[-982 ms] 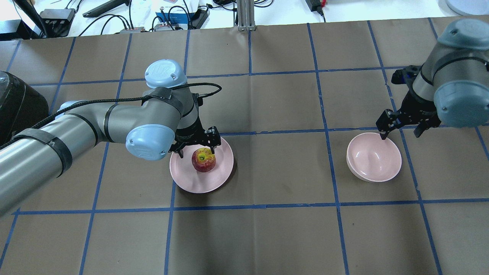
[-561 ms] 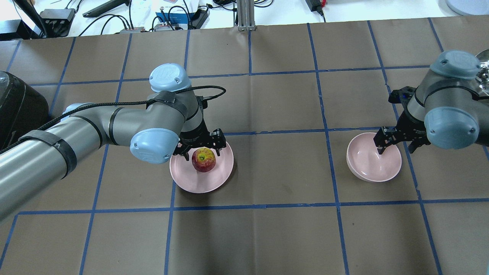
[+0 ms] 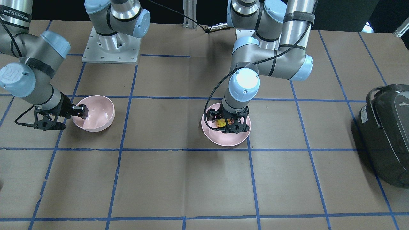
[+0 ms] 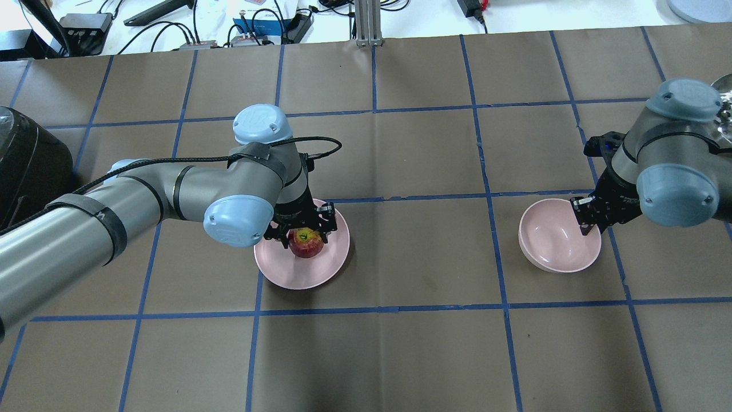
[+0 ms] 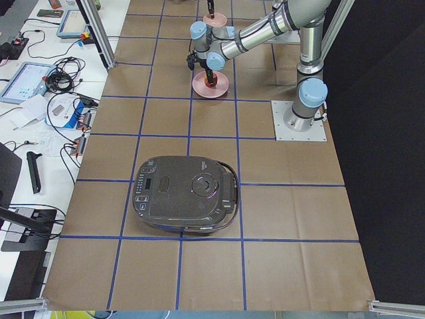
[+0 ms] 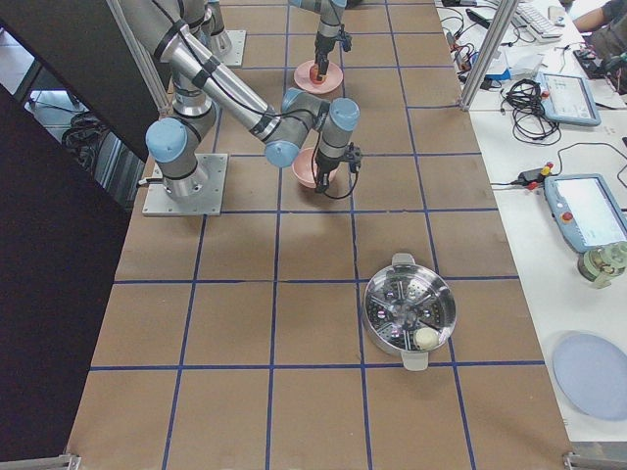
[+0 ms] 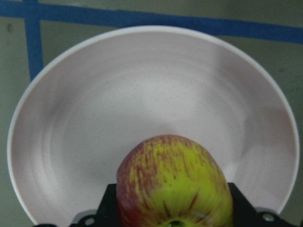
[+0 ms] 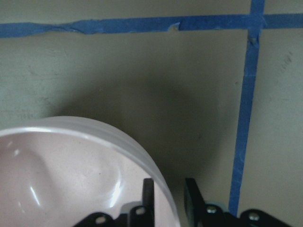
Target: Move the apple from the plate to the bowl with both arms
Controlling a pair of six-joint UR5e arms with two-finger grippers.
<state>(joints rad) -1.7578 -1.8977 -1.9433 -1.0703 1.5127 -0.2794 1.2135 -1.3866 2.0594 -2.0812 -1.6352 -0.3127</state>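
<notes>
Apple (image 4: 306, 243): sits on the plate, slightly toward the plate's far-from-robot side rather than dead centre; stem dimple up. Upright and free-standing, so a top-down grasp across its width is the obvious approach.

Plate (image 4: 297, 273): landmark for everything below. Flat and shallow, no wall to block fingers coming in beside the apple, which is probably why the grasp happens here from above.

Left gripper (image 4: 301, 229): directly over the plate, straddling the apple. Fingers spread, one either side of the fruit; left wrist view shows the apple filling the gap between the black finger bases. Can't confirm pad contact from any view, so I'd call it bracketing, not yet pinching. Judgement: pre-grasp, closing comes next.

Bowl (image 4: 557, 237): well to the right of the plate as the robot sees it, on the same row of the tape grid. Nothing visible inside. It is the drop target.

Right gripper (image 4: 589, 220): at the bowl's rim on the side away from the plate. Right wrist view shows two fingers narrowly apart with the bowl wall running between them, one inside, one outside. Whether it is actually clamped on the rim I can't tell. Judgement: it is there to steady or reposition the bowl for the drop.

Rice cooker (image 3: 388, 129): far beyond the plate on the robot's left, not involved.

Risk: round apple may roll or squirt out if the fingers close off-centre.
</notes>
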